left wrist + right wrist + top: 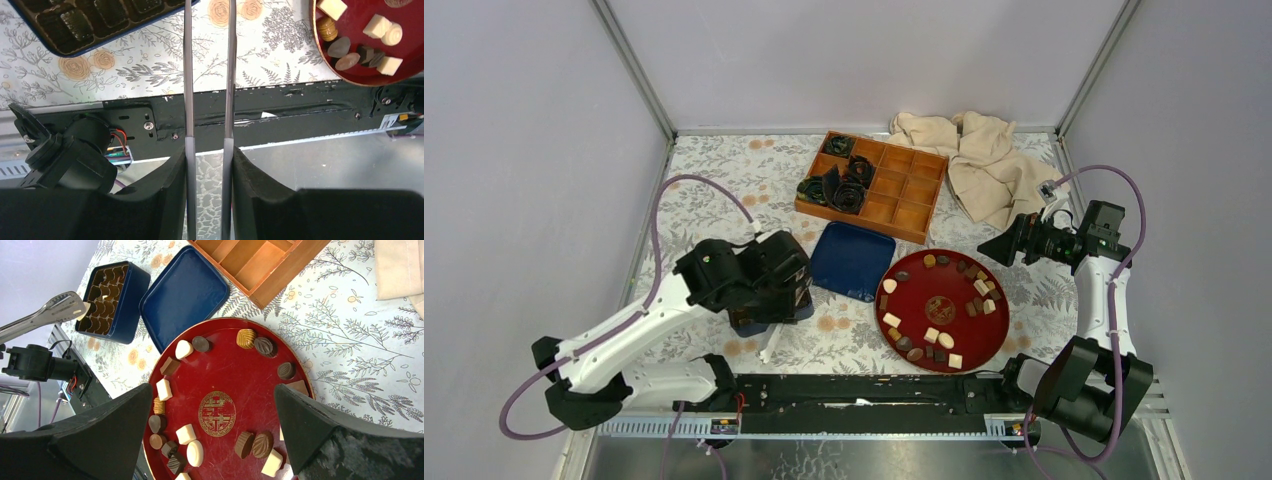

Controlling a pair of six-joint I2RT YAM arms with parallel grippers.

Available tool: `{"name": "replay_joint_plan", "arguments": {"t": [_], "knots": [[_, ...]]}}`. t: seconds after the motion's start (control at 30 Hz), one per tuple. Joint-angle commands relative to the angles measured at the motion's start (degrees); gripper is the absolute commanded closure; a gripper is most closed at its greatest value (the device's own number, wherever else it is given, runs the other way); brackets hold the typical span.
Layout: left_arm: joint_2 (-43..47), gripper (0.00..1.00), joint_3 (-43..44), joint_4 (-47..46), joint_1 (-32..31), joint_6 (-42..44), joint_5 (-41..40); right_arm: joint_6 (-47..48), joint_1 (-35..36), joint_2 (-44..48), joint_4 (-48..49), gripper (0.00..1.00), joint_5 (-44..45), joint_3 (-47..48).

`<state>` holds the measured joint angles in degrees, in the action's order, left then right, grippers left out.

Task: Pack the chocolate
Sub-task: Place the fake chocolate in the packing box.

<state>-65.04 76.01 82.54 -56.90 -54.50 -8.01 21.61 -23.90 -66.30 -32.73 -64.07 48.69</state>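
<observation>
Near edge first: your L gripper (208, 155) sits lower left in the top view. Its fingers are pressed onto the two blades of a pair of metal tongs (186, 75), which run straight up the L wrist view.

The tongs' tip hangs over the blue box (134, 302) w/ its brown moulded insert, upper left of the R wrist view. A small cream bit shows at the tip; can't tell if it's a candy.

Right of that, lower centre-right in the top view, is the red plate (230, 370). That's where your chocolate (246, 338) is: dark, mid-brown & cream pieces lying mostly round the plate's edge, the middle emblem bare.

Your R gripper (212, 392) hovers above the plate w/ fingers spread wide, one on each side of the wrist view, nothing between them.

Going further back, a blue lid (854, 260) lies flat just beside the plate's upper-left edge, btw box & plate. Behind it, upper centre, sits a wooden divided tray (904, 190) w/ black paper cups (839, 190) in its left compartments. Far right corner: a crumpled beige cloth (984, 160), just beside the tray.
</observation>
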Motion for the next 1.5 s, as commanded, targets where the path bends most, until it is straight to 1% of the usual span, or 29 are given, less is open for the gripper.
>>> {"name": "replay_joint_plan", "arguments": {"t": [0.0, 0.07, 0.23, 0.33, 0.5, 0.6, 0.73, 1.0, 1.27, 1.47], "knots": [[4.35, 1.0, -2.73, 0.97, 3.15, -3.0, -1.52, 0.0, 0.35, 0.82, -0.23, 0.0, -1.92, 1.24], [6.23, 1.0, -4.52, 1.03, 4.69, -3.11, -2.09, -0.01, 0.35, 0.77, -0.36, 0.0, -2.01, 1.3], [9.79, 1.0, -8.31, 1.03, 11.64, -0.86, -4.3, 0.01, 0.36, 0.69, -0.54, 0.0, -2.4, 1.41], [9.27, 1.0, -10.7, 1.02, 14.24, 0.8, -5.64, 0.01, 0.35, 0.74, -0.58, 0.0, -2.45, 1.41], [7.56, 1.0, -12.16, 1.0, 17.92, 1.86, -8.49, 0.02, 0.35, 0.82, -0.58, 0.0, -2.36, 1.41], [7.55, 1.0, -12.89, 1.03, 18.84, 2.0, -8.45, -0.03, 0.35, 0.66, -0.62, 0.0, -2.48, 1.41], [7.94, 1.0, -16.1, 1.0, 20.01, 2.74, -6.97, 0.04, 0.35, 0.73, -0.67, 0.0, -2.52, 1.47], [9.82, 1.0, -18.95, 1.12, 20.59, 2.56, -5.76, 0.0, 0.35, 0.6, -0.58, 0.0, -2.47, 1.41], [11.24, 1.0, -17.58, 1.13, 20.7, 2.91, -4.29, -0.11, 0.35, 0.6, -0.49, 0.0, -2.23, 1.32], [12.29, 1.0, -18.67, 1.21, 20.78, 2.37, -3.6, -0.07, 0.35, 0.49, -0.43, 0.0, -2.28, 1.32]]}}
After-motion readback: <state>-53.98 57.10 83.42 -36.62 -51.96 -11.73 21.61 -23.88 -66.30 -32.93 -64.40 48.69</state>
